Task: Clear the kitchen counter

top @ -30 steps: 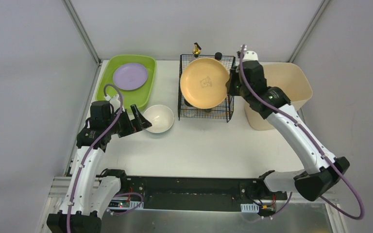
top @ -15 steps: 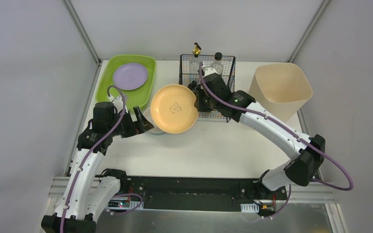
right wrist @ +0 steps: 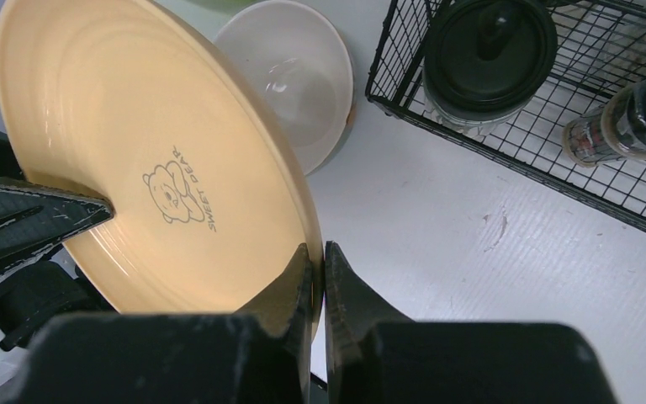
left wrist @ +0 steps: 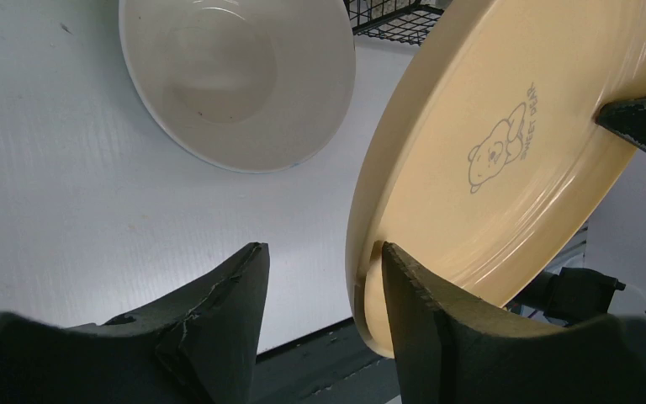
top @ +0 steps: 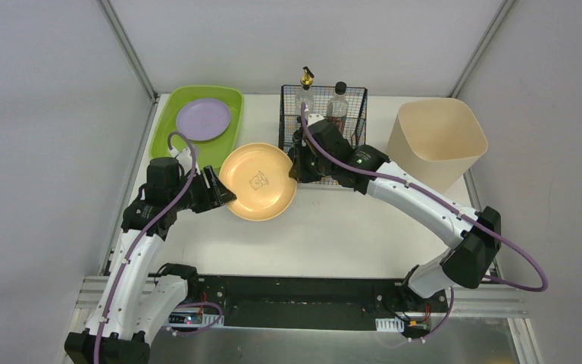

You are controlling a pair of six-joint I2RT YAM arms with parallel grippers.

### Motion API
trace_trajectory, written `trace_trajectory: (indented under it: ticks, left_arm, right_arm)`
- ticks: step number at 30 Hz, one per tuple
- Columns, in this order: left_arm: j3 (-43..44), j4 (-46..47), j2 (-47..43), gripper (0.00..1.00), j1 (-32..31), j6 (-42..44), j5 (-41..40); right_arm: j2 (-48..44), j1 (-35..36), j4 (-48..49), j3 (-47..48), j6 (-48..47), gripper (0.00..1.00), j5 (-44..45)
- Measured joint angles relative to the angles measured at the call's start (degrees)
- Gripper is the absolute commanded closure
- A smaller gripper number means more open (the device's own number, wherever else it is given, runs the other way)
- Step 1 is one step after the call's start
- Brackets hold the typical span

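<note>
Kitchen counter [top: 333, 227], flat, matte white and faintly ribbed, lies beneath both my grippers. My right gripper [right wrist: 316, 257], its arm extending leftward, is clamped on the rim of a glossy round yellow plate [top: 258, 182], which is tilted. A smooth white bowl [left wrist: 235, 76] sits just beyond my fingertips. My left gripper [left wrist: 321, 252] has its fingers apart, straddling the plate's opposite rim. Beside a printed bear I read "SWEET BEAR".

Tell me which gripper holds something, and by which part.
The right gripper pinches the orange plate by its rim. The left gripper is open around the plate's opposite edge.
</note>
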Motion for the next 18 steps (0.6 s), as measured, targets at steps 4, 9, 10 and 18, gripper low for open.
trace_trajectory:
  ticks: [4,9,10,18]
  left_arm:
    - [0.0,0.2,0.3,0.66,0.0,-0.2,0.0]
    - [0.0,0.8,0.5,0.97,0.0,-0.4,0.0]
    - [0.0,0.9,0.5,1.0,0.0,-0.7,0.0]
    - [0.0,1.2,1.7,1.0,0.0,-2.5,-1.2]
  right_arm:
    - [0.0,0.4,0.2,0.0,0.5,1.0,-0.6]
    - [0.2,0.5,0.2,-0.4,0.6,1.0,-0.6]
    - [0.2,0.5,0.2,-0.6,0.6,1.0,-0.5]
    - [0.7,0.5,0.7,-2.2,0.6,0.8,-0.8]
